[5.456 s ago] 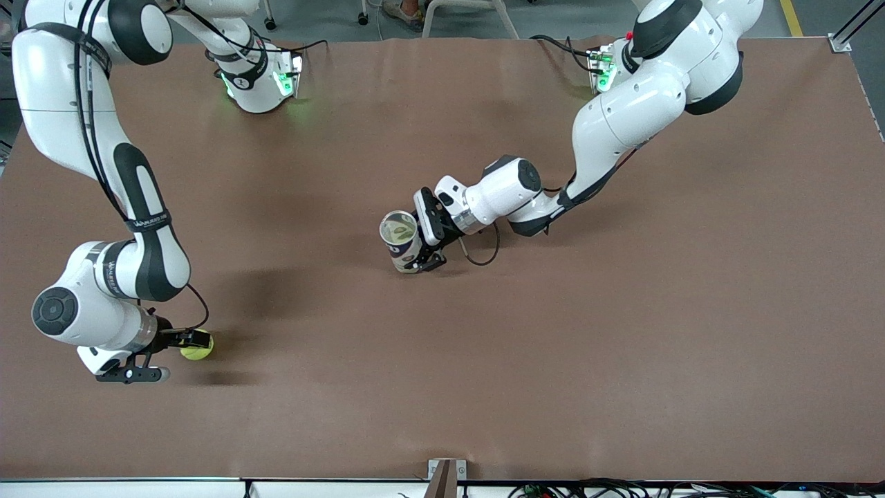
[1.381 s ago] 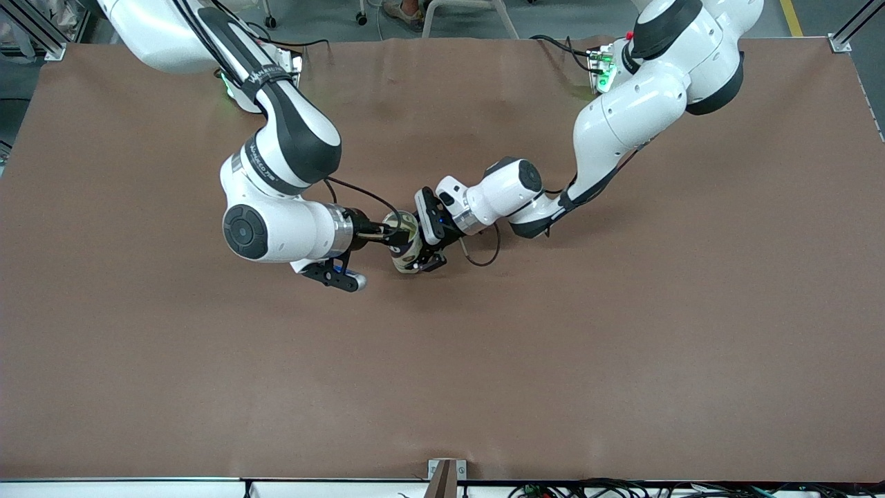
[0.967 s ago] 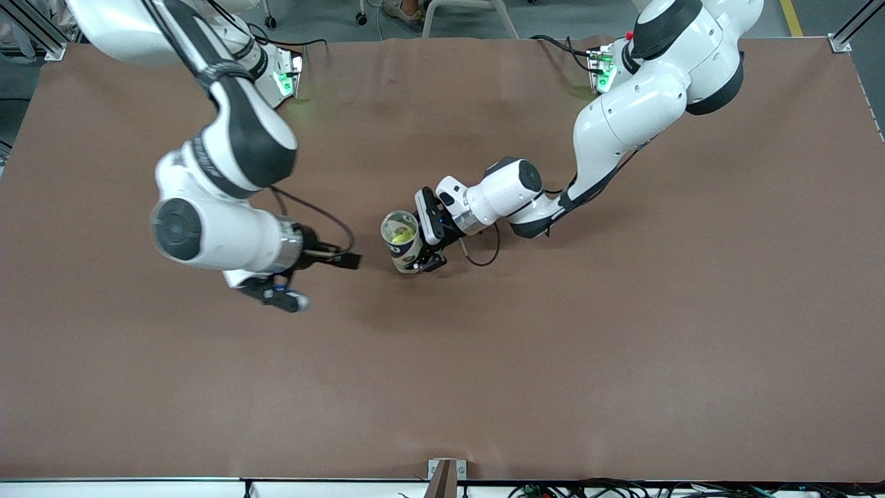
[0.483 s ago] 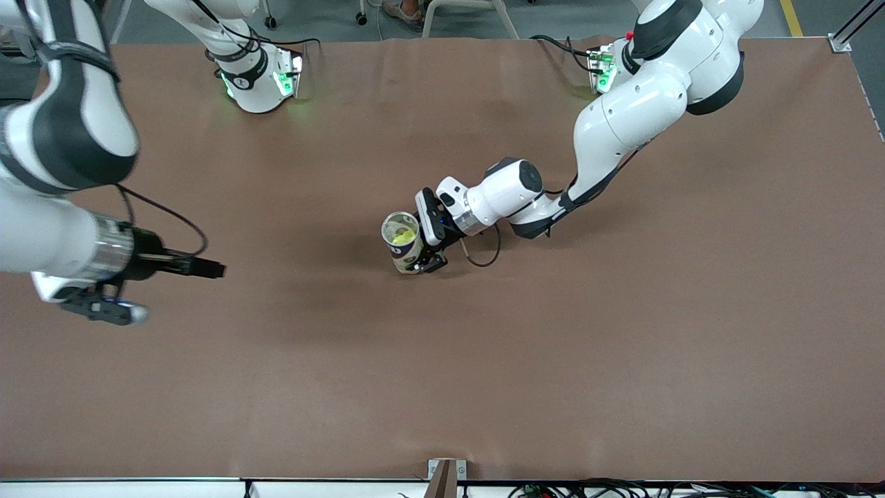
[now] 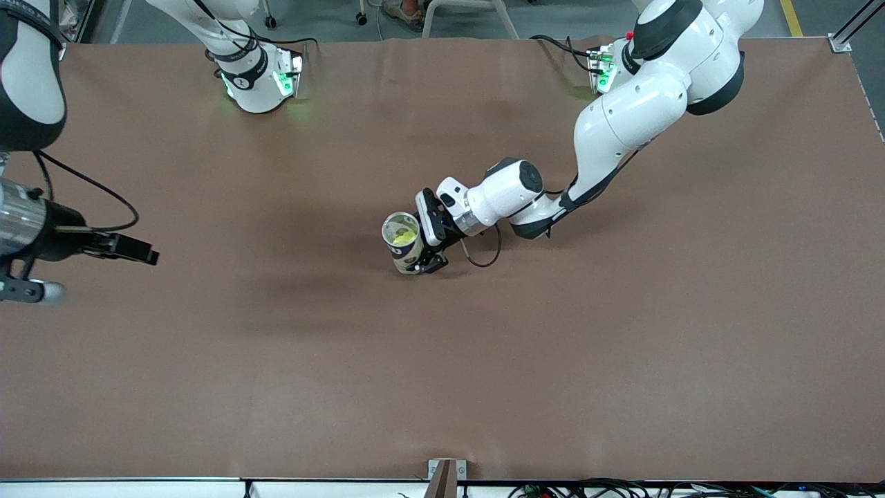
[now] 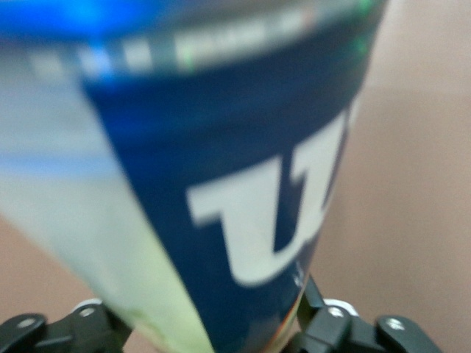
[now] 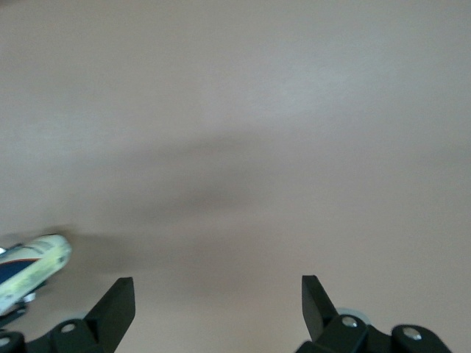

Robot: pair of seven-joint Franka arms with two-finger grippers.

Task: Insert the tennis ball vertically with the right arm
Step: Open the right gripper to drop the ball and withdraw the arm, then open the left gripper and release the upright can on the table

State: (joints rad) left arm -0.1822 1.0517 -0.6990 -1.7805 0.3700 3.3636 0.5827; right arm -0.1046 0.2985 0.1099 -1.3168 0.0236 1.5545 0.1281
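The tennis ball [image 5: 403, 237] shows as a yellow patch inside the open-topped can [image 5: 401, 250], which stands upright at the table's middle. My left gripper [image 5: 415, 243] is opening around the can from the side. In the left wrist view the can's blue and pale green wall [image 6: 243, 184] fills the gap between the fingers of the left gripper [image 6: 202, 316]. My right gripper [image 5: 144, 252] hangs open and empty over the table toward the right arm's end. In the right wrist view the right gripper [image 7: 217, 290] has only bare table between its fingers, and the can [image 7: 33, 268] sits far off.
The brown table [image 5: 553, 346] holds nothing else. The arm bases [image 5: 259, 83] [image 5: 601, 72] with green lights stand along its edge farthest from the front camera. A small bracket [image 5: 446, 474] sits at the nearest edge.
My right gripper has pulled back from the can toward the right arm's end of the table, leaving the ball inside. The left arm and the can have stayed put.
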